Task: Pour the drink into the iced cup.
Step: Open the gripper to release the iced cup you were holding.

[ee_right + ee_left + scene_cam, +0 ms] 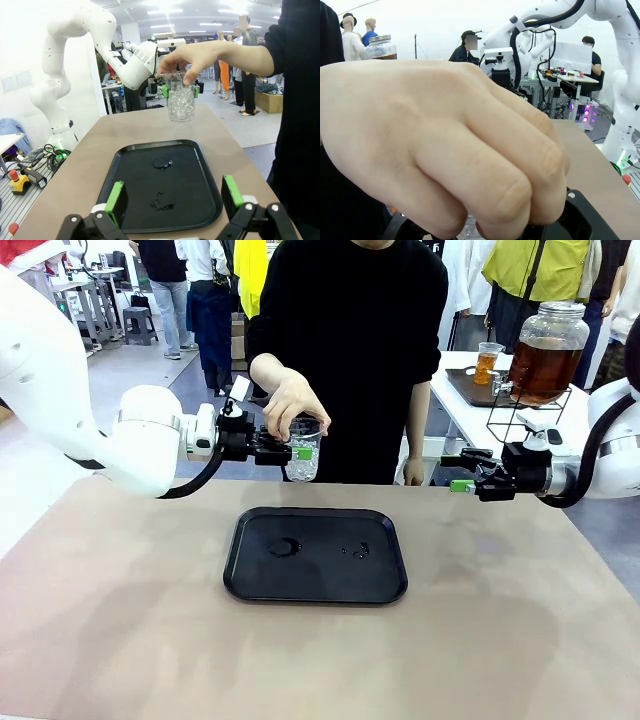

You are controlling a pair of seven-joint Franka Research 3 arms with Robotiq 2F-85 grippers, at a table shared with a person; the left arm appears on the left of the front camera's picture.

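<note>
— What's on the tan surface (120, 640) from the front?
— A black tray (315, 554), wet in spots. Above its far edge the left hand (300, 452) is clamped on a clear cup of ice (303, 455), and a person's hand (292, 405) grips the cup's rim. The right hand (462, 470) hangs off to the side, spread wide, holding nothing. The drink (543, 366) sits in a glass dispenser on a far table.
— Left wrist view?
— The person's hand (440, 155) covers about half of it.
— Right wrist view?
— Green pads (116, 196) wide apart over the tray (200, 200); the cup (181, 102) is held aloft beyond it.
</note>
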